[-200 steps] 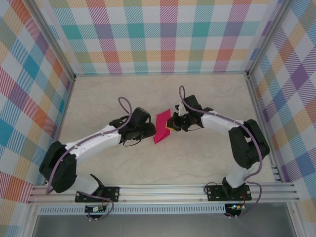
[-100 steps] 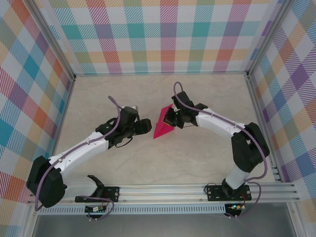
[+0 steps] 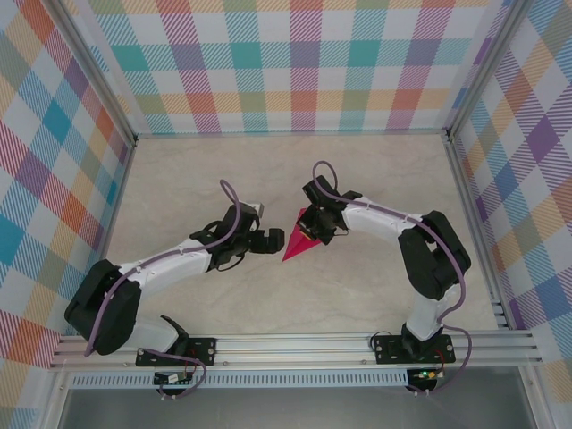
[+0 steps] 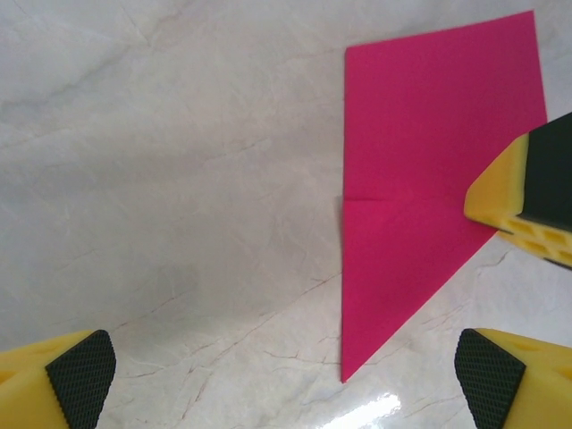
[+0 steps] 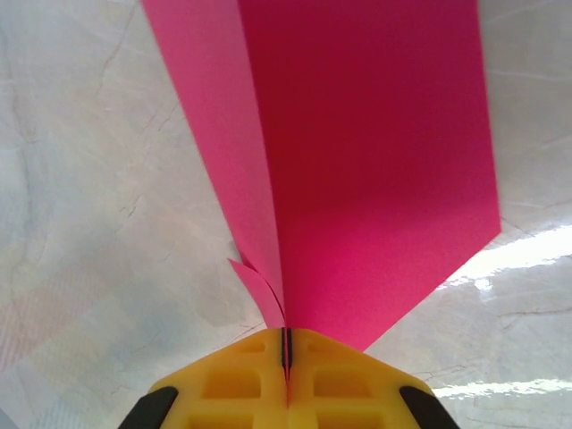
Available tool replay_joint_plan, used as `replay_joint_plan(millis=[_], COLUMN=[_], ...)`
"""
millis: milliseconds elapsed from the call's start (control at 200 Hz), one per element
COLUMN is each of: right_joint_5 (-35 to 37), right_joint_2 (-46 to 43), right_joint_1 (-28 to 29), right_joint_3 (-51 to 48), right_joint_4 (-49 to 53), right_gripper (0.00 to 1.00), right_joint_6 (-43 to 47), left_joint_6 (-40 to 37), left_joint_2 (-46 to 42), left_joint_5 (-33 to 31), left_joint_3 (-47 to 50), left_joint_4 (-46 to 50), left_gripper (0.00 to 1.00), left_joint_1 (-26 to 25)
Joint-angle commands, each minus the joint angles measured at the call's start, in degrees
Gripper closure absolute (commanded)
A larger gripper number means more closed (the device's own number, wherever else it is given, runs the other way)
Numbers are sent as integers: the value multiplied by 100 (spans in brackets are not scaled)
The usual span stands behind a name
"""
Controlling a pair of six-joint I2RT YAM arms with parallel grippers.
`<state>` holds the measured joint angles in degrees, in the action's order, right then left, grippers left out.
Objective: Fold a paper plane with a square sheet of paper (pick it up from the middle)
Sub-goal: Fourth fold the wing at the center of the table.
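Fingers (image 5: 234,386) of the right gripper (image 5: 286,344) clamp the paper plane (image 3: 294,246) at its 1 o'clock end, mid-table (image 3: 375,179). At the plane's 9 o'clock the left gripper (image 3: 271,239) hangs spread wide, apart from the paper. Both arms reach inward with bent elbows.

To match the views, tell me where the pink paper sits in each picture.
Top view: pink paper at the middle of the table.
Left wrist: upper right, tip pointing down.
Right wrist: upper centre, spreading from the jaws.
Shared landmark: yellow right gripper pinching its edge.
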<state>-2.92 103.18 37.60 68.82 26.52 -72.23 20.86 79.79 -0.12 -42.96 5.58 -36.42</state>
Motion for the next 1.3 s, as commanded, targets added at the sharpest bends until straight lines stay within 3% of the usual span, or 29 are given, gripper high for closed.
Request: replay_joint_plan(millis=[0,60,210,335,490,630,1300], right_joint_5=[70,59,-109,-494,-774,-1033,-1465], right_joint_2=[115,139,245,409,528,629,755], right_joint_1=[36,29,1,-27,-80,-181,-306], right_joint_3=[198,219,328,521,725,879,1051], right_joint_4=[396,397,352,343,508,659,883], right_gripper=[98,98,98,98,98,97,96], right_joint_6=[-465,-606,-996,-1196,-1225,-1126,-765], left_joint_6=[-354,-473,-1124,-1517,-2033,-2142,-2845], left_joint_2=[-11,-76,38,61,528,951,1351], left_joint_5=[416,494,564,763,1141,1385,1673], left_joint_3=[185,492,547,919,1018,1089,1135], left_joint_4=[-822,-1357,-1402,-2271,-2963,-3596,-4008], left_gripper=[0,0,3,6,27,35,62], left_joint_1=[48,39,-45,-157,-163,-163,-27])
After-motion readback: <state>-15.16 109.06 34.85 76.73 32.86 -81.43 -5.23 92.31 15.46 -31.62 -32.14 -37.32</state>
